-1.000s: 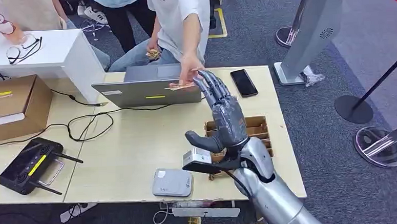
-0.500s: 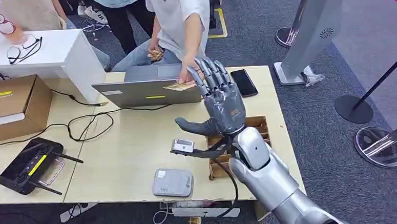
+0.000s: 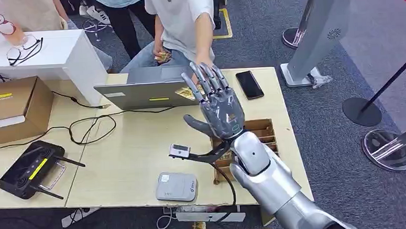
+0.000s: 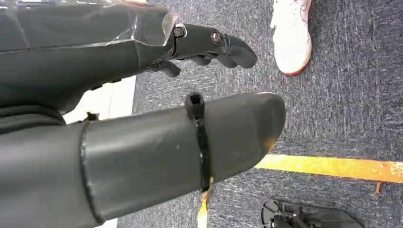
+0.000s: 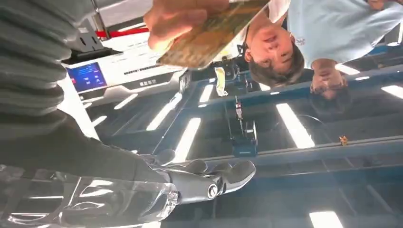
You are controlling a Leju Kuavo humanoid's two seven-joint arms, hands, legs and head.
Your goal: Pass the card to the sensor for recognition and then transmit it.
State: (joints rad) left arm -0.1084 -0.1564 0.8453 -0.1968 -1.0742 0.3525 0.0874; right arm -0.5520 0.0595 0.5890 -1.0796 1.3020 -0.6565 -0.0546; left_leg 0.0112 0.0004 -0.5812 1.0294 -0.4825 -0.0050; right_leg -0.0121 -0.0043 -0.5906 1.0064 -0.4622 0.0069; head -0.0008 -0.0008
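Note:
My right hand [image 3: 219,111] is raised above the table's far middle, fingers spread and pointing up, with nothing in it. Just beyond its fingertips a person's hand [image 5: 176,19] pinches the brownish card [image 5: 209,33]; a corner of the card [image 3: 185,92] shows by the laptop lid. My right hand's fingers [image 5: 209,183] are apart from the card. The grey card sensor [image 3: 176,186] lies flat near the table's front edge. My left hand [image 4: 119,61] hangs over dark carpet, loosely open and holding nothing.
An open laptop [image 3: 147,94] and a black phone [image 3: 249,84] lie at the table's far side. A wooden card box [image 3: 262,132] sits under my right forearm. A black remote controller, a cardboard box [image 3: 9,106] and cables are to the left. Stanchion bases [image 3: 362,111] stand to the right.
My right hand shifted left and lower with its fingers spread. The person's hand tilted the card.

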